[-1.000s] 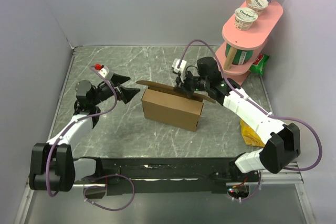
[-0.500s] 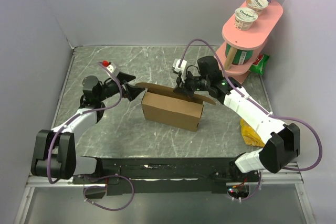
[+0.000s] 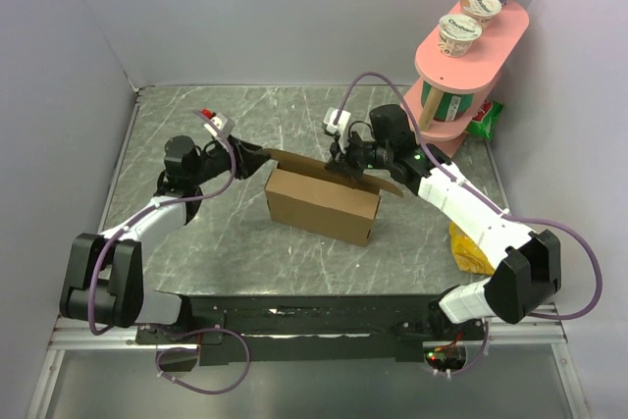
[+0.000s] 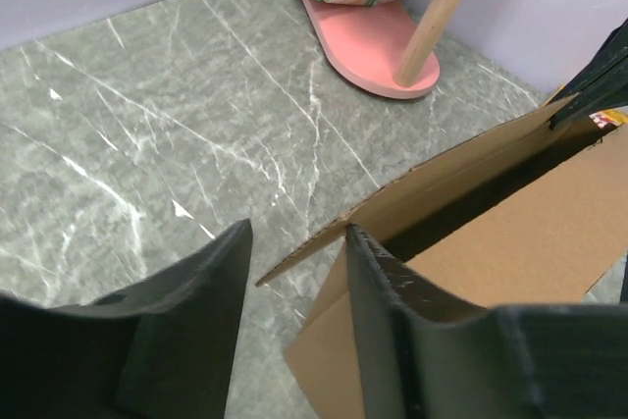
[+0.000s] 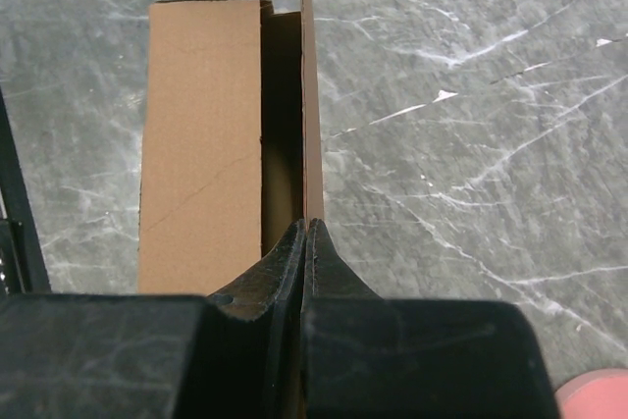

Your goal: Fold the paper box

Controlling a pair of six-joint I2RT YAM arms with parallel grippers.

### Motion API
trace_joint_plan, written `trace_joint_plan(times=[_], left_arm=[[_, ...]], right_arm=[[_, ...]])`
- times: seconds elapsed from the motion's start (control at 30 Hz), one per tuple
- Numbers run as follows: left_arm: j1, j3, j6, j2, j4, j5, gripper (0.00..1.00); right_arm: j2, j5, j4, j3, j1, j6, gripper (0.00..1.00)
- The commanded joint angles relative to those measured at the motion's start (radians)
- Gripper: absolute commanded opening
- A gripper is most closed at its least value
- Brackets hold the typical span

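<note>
The paper box (image 3: pixel 319 205) is a plain brown carton standing mid-table with its top open. Its long back flap (image 3: pixel 304 162) sticks up and out to both sides. My right gripper (image 3: pixel 343 169) is shut on that flap near its middle; in the right wrist view the flap (image 5: pixel 310 95) runs edge-on straight out of the closed gripper (image 5: pixel 306 225), beside the box (image 5: pixel 201 134). My left gripper (image 3: pixel 263 156) is at the flap's left end. In the left wrist view the gripper (image 4: pixel 297 233) is open, with the flap's corner (image 4: pixel 285 267) between the fingers.
A pink three-tier shelf (image 3: pixel 461 66) stands at the back right with yogurt cups (image 3: pixel 459 34) on top and a green bag (image 3: pixel 484 120) at its foot. A yellow packet (image 3: pixel 469 252) lies by the right arm. Grey walls close in the table's left, back and right.
My left arm has swung right to the flap's left corner, and its jaws have narrowed. The right gripper keeps its hold and has not moved.
</note>
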Motion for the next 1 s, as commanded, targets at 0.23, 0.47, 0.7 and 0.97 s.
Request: trace_joint_plan(times=[0.23, 0.47, 0.7, 0.97], left_arm=[[-0.119, 0.050, -0.087, -0.063, -0.102, -0.247, 0.17], [-0.199, 0.058, -0.137, -0.092, -0.134, -0.350, 0.13], [-0.280, 0.073, -0.194, -0.129, -0.174, -0.479, 0.06], [-0.349, -0.029, -0.023, -0.228, -0.223, -0.484, 0.09]], right_arm=[[-0.057, 0.157, 0.099, -0.109, 0.017, 0.054, 0.00], [-0.043, 0.267, 0.113, -0.123, 0.072, 0.034, 0.00], [-0.071, 0.442, 0.206, -0.192, 0.163, 0.033, 0.00], [-0.155, 0.530, 0.257, -0.231, 0.175, 0.105, 0.46]])
